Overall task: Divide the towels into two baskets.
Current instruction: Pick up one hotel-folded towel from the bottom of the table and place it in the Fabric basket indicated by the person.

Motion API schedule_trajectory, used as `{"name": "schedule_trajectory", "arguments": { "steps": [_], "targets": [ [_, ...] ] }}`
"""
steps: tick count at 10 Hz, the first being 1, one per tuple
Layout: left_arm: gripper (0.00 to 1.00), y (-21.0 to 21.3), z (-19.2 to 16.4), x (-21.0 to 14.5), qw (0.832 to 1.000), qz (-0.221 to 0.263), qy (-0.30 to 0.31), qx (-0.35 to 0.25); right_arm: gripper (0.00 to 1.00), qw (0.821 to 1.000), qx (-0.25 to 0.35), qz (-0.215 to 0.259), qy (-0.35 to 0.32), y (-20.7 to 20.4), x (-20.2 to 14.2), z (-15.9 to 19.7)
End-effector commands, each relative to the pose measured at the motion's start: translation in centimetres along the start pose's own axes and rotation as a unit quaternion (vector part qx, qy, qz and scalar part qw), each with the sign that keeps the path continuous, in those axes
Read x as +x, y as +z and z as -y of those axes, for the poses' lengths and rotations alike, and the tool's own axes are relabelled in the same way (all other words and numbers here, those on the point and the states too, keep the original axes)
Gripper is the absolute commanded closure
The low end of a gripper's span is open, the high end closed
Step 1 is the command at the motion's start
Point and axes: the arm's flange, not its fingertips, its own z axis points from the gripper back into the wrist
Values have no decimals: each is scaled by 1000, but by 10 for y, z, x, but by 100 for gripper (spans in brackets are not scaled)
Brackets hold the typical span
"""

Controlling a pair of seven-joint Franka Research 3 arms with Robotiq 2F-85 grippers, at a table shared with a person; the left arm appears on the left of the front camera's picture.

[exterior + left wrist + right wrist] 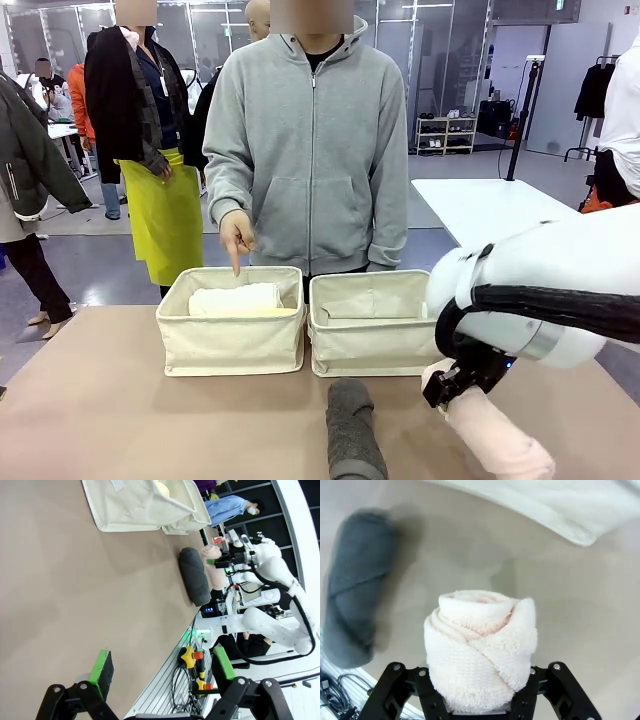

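My right gripper point(452, 386) is shut on the pale pink towel point(497, 438), near the table's front right. In the right wrist view the rolled pink towel point(481, 647) stands end-on between the jaws. The dark grey towel point(352, 430) lies on the table in front of the two baskets. The left basket point(230, 345) holds a white towel point(237, 298) with a pale yellow one point(272, 312) beside it. The right basket's point(372, 340) inside is mostly hidden from here. My left gripper point(162, 665) hangs open over bare table.
A person in a grey hoodie stands behind the baskets, with one hand point(237, 240) pointing down into the left basket. Cables and a rail point(185, 680) run along the table's near edge. Bare tabletop point(100, 400) stretches left of the grey towel.
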Motion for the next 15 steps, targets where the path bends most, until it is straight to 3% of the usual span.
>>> {"name": "schedule_trajectory", "arguments": {
  "steps": [1, 5, 12, 13, 14, 15],
  "targets": [
    [0, 1, 2, -3, 1000, 6, -2, -2, 80, 991, 17, -19, 129, 58, -62, -20],
    [0, 1, 2, -3, 1000, 6, -2, -2, 80, 958, 69, -54, 273, 95, -50, -32],
    [0, 1, 2, -3, 1000, 6, -2, -2, 80, 960, 67, -52, 265, 95, -40, -38],
    [0, 1, 2, -3, 1000, 6, -2, -2, 72, 958, 73, -55, 273, 93, -43, -35],
    [0, 1, 2, -3, 1000, 6, -2, -2, 72, 940, 66, -49, 332, 99, -31, -42],
    [0, 1, 2, -3, 1000, 6, -2, -2, 72, 906, 49, -66, 415, 103, -5, -55]
  ]
}}
